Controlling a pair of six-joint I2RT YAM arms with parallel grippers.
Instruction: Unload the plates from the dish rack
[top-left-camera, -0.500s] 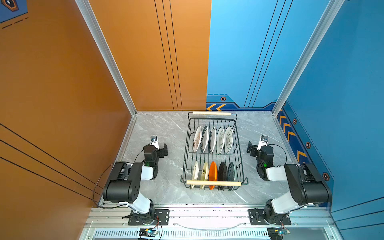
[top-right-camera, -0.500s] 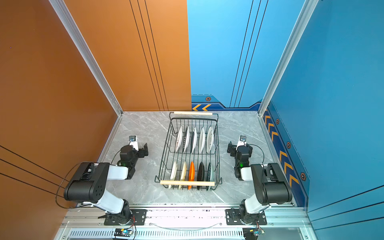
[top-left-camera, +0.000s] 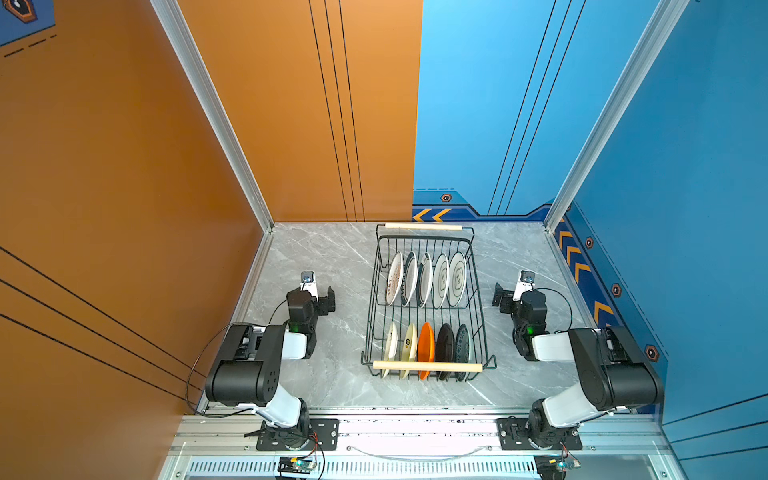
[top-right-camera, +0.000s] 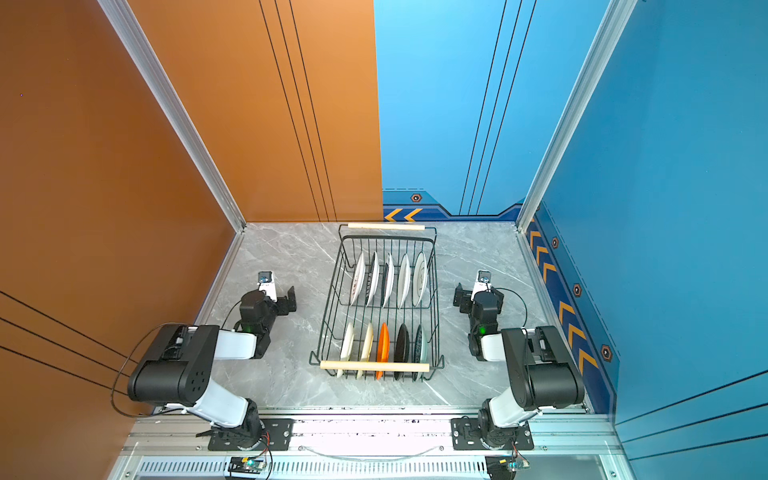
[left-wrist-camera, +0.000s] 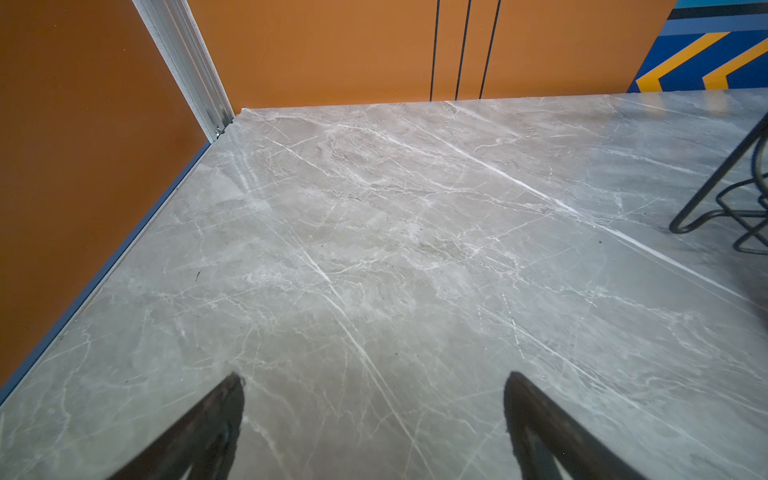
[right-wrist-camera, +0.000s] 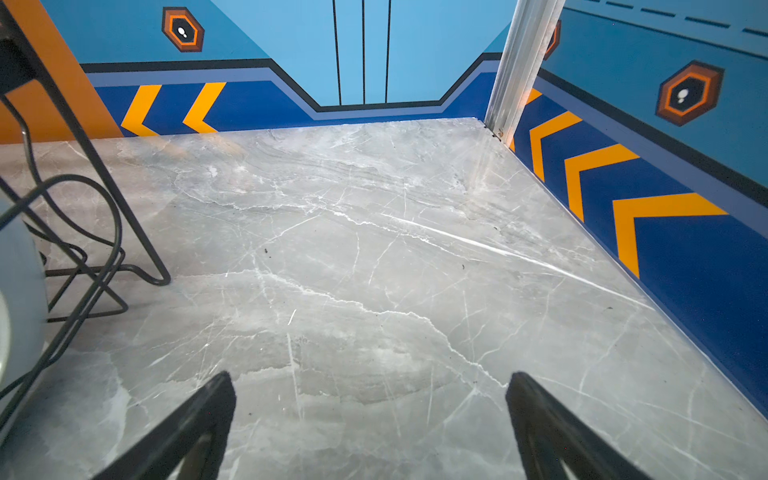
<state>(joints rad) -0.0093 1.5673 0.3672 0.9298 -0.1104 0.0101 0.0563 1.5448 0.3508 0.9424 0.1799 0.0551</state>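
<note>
Plates (top-left-camera: 441, 281) still in dish rack (top-left-camera: 428, 366)

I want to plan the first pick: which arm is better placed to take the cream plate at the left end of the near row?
Left, probably. The left gripper is open and empty beside the dish rack's left side, where that cream plate stands; the right gripper is across the rack.

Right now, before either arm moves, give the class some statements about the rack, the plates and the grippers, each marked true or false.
All ten plates stand on edge inside the dish rack. True.
The orange plate stands in the far row. False: it is in the near row.
The left gripper and the right gripper are open and empty. True.
The left gripper touches the dish rack. False: it is apart from it, over the table.
</note>
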